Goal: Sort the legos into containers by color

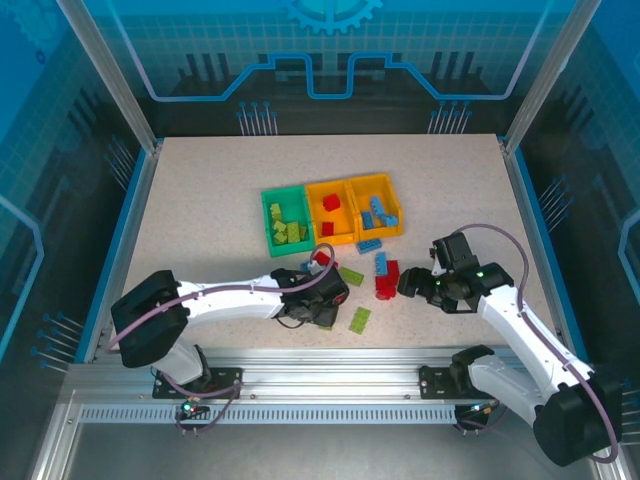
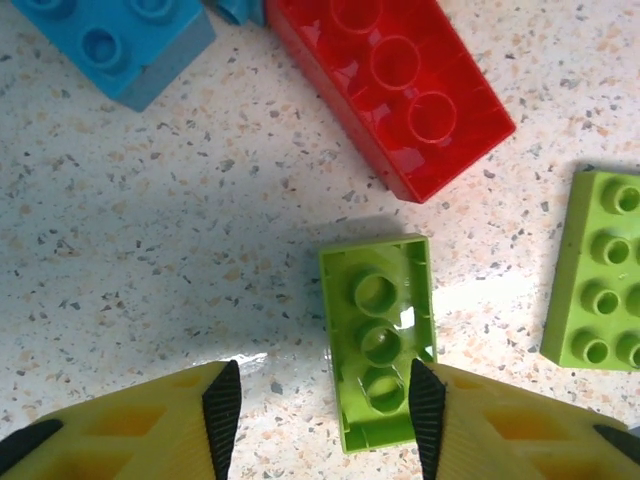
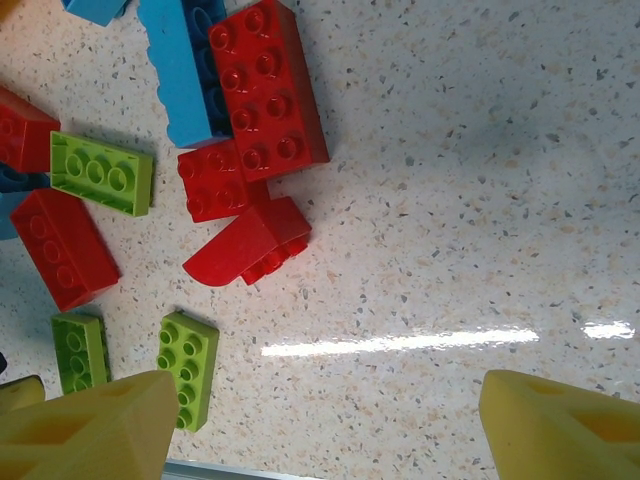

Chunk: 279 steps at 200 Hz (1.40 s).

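Partly sorted: containers (image 1: 267, 222) hold some legos (image 1: 288, 232) by color; several loose legos (image 1: 359, 319) on table (image 1: 200, 200) at their 6 o'clock. L jaws apart astride upturned lime brick (image 2: 378, 340); R jaws apart, empty.

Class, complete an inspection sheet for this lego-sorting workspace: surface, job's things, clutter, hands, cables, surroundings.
Surface: pale speckled table.
Job's things: green bin holds lime legos; middle orange bin, red legos; right orange bin, blue legos; loose legos lie in front.
Clutter: nothing seen.
Hands: left hand open astride an upturned lime lego; right hand open, holding nothing.
Cables: purple cables, one trailing from each hand.
Surroundings: blue-tinted panels, aluminium frame.
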### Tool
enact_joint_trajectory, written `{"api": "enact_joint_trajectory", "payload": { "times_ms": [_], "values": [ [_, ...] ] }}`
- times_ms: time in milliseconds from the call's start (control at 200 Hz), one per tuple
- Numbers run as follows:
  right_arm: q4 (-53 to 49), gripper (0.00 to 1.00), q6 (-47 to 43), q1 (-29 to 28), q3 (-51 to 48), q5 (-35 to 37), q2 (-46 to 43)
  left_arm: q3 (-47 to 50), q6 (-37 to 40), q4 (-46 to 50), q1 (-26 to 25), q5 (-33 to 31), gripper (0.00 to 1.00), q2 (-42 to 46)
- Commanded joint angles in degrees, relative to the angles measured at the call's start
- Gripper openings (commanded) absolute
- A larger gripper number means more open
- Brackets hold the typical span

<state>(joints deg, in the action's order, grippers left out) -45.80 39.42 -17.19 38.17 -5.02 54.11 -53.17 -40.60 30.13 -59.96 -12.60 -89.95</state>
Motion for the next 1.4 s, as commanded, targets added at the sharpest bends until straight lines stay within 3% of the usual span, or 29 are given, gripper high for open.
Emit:
{"api": "enact_joint_trajectory", "payload": {
  "times_ms": [0,435,530,715,935,1055,1190,1391],
  "values": [
    [0.0,0.8,-0.39,0.62,-1.13,-1.07,-0.65,-3.14,-0.91,0.61,-1.72,0.88,0.56,-2.61],
    [-0.04,0.81,-0.85,0.84,-1.43,-0.64,-0.83,-4.5,-3.16,1.83,-1.87,1.87,0.55,-9.56],
    [0.2,0.81,-0.77,0.91,-1.56,-0.7,-0.76,-4.57,-3.08,1.43,-1.86,2.01,0.5,-10.36],
    [0.01,0.81,-0.75,0.95,-1.61,-0.6,-0.93,-4.84,-3.35,1.26,-1.91,1.97,0.29,-10.42],
    [-0.01,0.79,-1.03,0.54,-1.56,-0.95,-0.85,-6.42,-3.95,5.9,-0.51,-0.49,0.27,-3.12],
    [1.32,0.78,2.19,-1.76,-2.76,-1.15,-1.57,-8.52,-2.71,9.52,4.02,-2.65,0.29,3.0],
    [3.72,0.77,11.17,-9.65,-4.39,2.37,-2.52,-11.99,3.75,10.17,14.88,-1.65,0.31,7.27],
    [7.41,0.78,25.12,-23.87,-5.09,10.54,1.37,-25.1,13.69,9.86,28.83,3.11,0.32,-0.32]
  ]
}}
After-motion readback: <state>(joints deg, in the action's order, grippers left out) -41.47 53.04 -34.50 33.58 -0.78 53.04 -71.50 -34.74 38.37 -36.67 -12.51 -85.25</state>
